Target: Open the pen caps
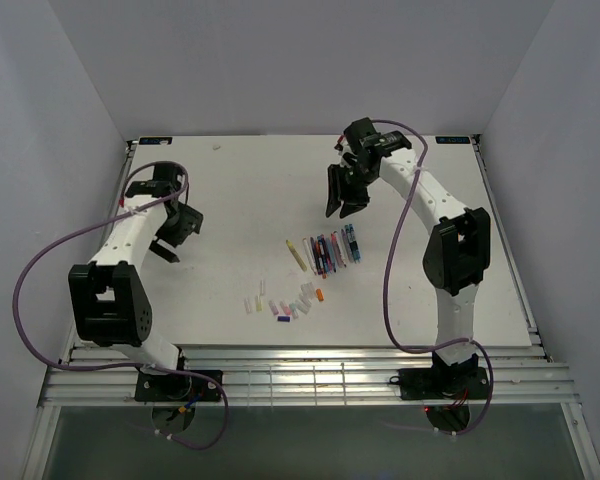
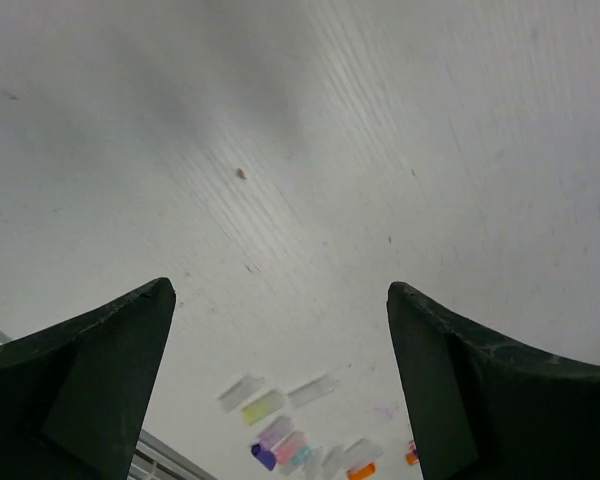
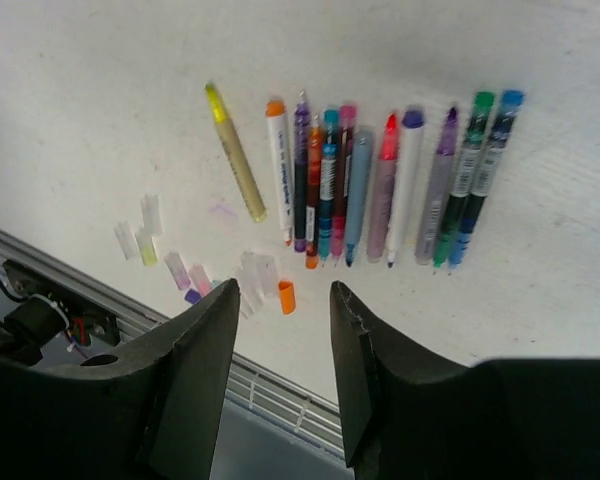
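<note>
Left hand [image 2: 280,290] hovers over table [image 1: 250,190], spread wide, empty; right hand [image 3: 282,288] aloft near pens [image 3: 360,190], parted, empty.

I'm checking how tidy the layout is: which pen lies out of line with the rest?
The yellow pen. It lies slanted and apart, left of the row in the right wrist view; the other pens lie side by side.

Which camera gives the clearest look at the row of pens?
The right wrist view: the pens lie side by side, close up, each barrel and coloured end distinct. The top external view shows the pens as a small packed cluster mid-table. The left wrist view catches mostly loose caps at its bottom edge.
</note>
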Controlling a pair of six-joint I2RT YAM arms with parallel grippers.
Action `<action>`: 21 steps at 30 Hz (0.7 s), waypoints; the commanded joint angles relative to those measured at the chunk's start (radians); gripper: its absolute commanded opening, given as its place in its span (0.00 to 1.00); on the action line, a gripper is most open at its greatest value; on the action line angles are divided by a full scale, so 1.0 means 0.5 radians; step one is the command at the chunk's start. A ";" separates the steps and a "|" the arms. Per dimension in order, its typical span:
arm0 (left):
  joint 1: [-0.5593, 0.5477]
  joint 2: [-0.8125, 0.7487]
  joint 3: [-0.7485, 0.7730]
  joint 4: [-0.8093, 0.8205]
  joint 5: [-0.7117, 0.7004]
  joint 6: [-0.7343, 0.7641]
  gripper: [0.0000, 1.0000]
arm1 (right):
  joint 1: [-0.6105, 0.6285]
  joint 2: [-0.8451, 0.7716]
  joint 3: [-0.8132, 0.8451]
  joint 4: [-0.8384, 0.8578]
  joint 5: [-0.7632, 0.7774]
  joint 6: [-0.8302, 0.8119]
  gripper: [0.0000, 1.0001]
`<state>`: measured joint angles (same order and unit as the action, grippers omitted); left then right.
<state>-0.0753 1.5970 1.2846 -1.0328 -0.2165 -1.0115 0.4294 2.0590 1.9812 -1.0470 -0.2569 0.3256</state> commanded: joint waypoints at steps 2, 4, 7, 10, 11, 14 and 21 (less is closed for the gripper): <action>0.300 -0.145 -0.007 -0.244 -0.257 -0.373 0.98 | 0.062 -0.102 -0.100 -0.152 -0.124 -0.062 0.47; 0.396 -0.151 -0.050 -0.254 -0.263 -0.398 0.98 | 0.074 -0.123 -0.149 -0.155 -0.143 -0.065 0.47; 0.555 -0.157 -0.124 -0.263 -0.279 -0.440 0.98 | 0.086 -0.136 -0.161 -0.173 -0.155 -0.077 0.47; 0.693 -0.206 -0.204 -0.251 -0.377 -0.493 0.98 | 0.095 -0.139 -0.176 -0.182 -0.161 -0.084 0.47; 0.727 -0.245 -0.228 -0.235 -0.419 -0.490 0.98 | 0.095 -0.142 -0.183 -0.186 -0.161 -0.090 0.47; 0.868 -0.298 -0.326 -0.162 -0.447 -0.459 0.98 | 0.095 -0.139 -0.204 -0.189 -0.170 -0.090 0.46; 1.071 -0.338 -0.538 -0.036 -0.441 -0.382 0.98 | 0.117 -0.114 -0.207 -0.183 -0.179 -0.093 0.46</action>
<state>0.4362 1.4624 1.0523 -1.0924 -0.4168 -1.2037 0.4786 2.0365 1.8771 -1.1271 -0.3244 0.2974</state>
